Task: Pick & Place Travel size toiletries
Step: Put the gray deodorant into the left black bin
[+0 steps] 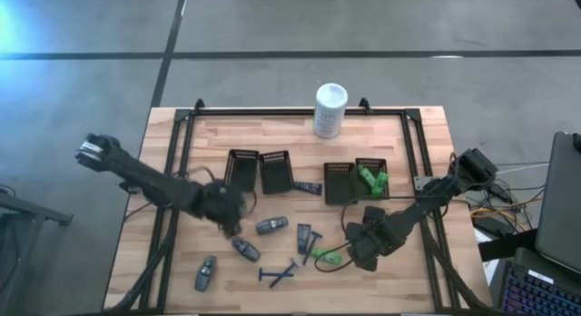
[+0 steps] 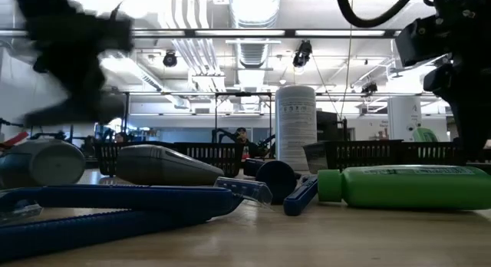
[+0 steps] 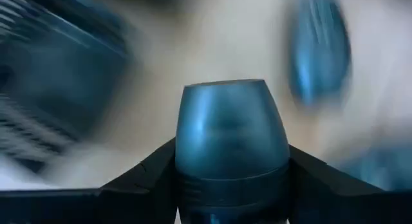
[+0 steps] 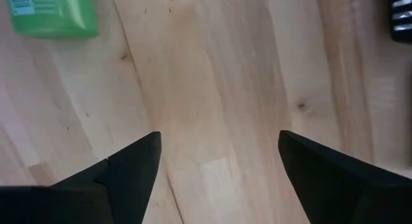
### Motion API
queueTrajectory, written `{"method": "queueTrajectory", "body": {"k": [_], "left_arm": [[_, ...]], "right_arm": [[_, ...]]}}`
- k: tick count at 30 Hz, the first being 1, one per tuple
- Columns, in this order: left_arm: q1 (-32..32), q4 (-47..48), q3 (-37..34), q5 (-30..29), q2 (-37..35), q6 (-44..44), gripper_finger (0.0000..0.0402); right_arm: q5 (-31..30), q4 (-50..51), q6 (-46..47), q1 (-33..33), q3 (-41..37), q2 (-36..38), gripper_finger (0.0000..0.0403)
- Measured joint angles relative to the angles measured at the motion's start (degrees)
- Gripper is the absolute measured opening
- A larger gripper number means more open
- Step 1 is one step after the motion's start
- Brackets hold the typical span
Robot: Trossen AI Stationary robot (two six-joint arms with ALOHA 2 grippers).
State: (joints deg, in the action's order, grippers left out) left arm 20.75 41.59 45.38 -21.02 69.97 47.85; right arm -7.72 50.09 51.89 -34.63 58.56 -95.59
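Gripping a grey oval bottle (image 3: 230, 137) between its fingers, the left gripper (image 1: 227, 210) hangs — well above the table (image 1: 427, 289) — near the black slotted trays (image 1: 259, 171). Right gripper (image 1: 361, 246): fingers spread, over bare wood beside a green bottle (image 1: 329, 256). Razors (image 1: 278, 275) lie between the arms.

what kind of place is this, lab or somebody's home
Most likely a robotics lab or workshop, not a home. The low view shows an open hall with exposed ceiling ducts and strip lights. The high view shows a light wooden worktable on a bare grey concrete floor, with a laptop alongside.
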Motion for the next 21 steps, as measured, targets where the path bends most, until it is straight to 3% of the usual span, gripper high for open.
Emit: {"method": "queueTrajectory", "body": {"k": [2,5,9,11,16,18,21], "left_arm": [[-5.0,2.2,1.6,-5.9,-2.7,4.1,0.0208],[-15.8,0.9,0.5,-6.9,-4.8,6.2,0.0208],[-29.0,-9.9,-3.8,-0.5,-5.0,5.8,0.0213],[-33.3,-16.2,-6.0,4.6,-4.5,4.5,0.0253],[-36.2,-18.2,-7.4,11.1,-4.1,3.6,0.0373],[-34.8,-14.4,-6.9,13.0,-4.7,3.5,0.0389],[-29.6,-8.8,-5.2,16.9,-6.6,-1.5,0.0379]], "right_arm": [[-0.3,-0.9,0.0,0.0,-0.4,0.0,0.0300],[-1.5,-1.6,0.0,0.0,-1.0,0.0,0.0294],[-2.8,-2.2,0.4,0.0,-1.0,0.0,0.0288],[-2.9,-2.7,1.4,0.0,-1.0,0.0,0.0286],[-3.0,-3.0,4.8,0.0,-1.0,0.0,0.0281],[-3.0,-3.0,4.9,0.0,-1.0,0.0,0.0278],[-3.3,-3.1,4.3,0.0,-1.4,0.0,0.0274]]}}
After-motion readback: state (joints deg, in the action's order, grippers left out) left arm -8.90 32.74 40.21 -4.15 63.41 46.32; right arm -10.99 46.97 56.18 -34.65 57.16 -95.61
